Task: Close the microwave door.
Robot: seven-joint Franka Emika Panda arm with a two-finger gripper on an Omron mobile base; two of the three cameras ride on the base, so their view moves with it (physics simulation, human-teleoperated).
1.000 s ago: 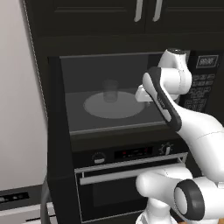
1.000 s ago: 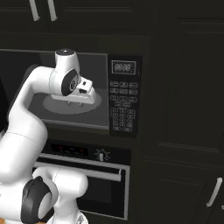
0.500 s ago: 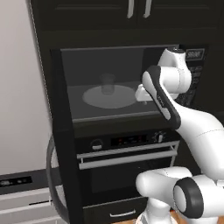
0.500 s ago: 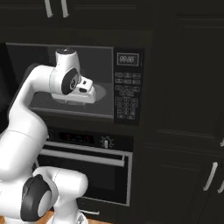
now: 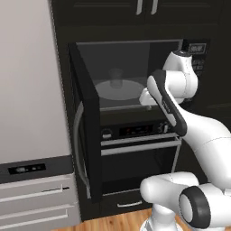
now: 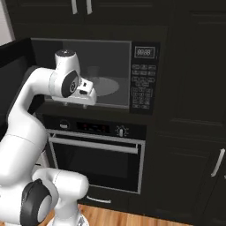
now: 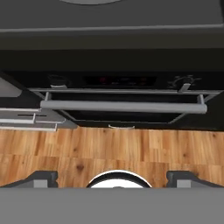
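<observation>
The microwave (image 5: 118, 74) stands open, showing its grey interior, a round glass turntable (image 5: 118, 90) and a keypad (image 5: 198, 58). Its black microwave door (image 5: 88, 126) swings out to the left, seen almost edge-on, with a curved grey handle (image 5: 77, 149) on the outer side. The door's edge also shows as the black door panel (image 6: 15, 66). My gripper (image 5: 146, 97) hovers in front of the cavity's lower right, apart from the door. It points down: the hand view has the open gripper (image 7: 113, 177) with nothing between its fingertips (image 7: 41, 177).
Below the microwave is an oven (image 5: 140, 153) with a horizontal silver bar handle (image 7: 122, 106). A tall grey fridge panel (image 5: 31, 90) with drawers stands left of the door. Dark cabinets (image 6: 194, 110) fill the right side, above a wooden floor (image 7: 109, 148).
The whole picture has shifted: the base has moved, so the open door's edge and handle now show fully in the left base view. The arm's pose looks unchanged.
</observation>
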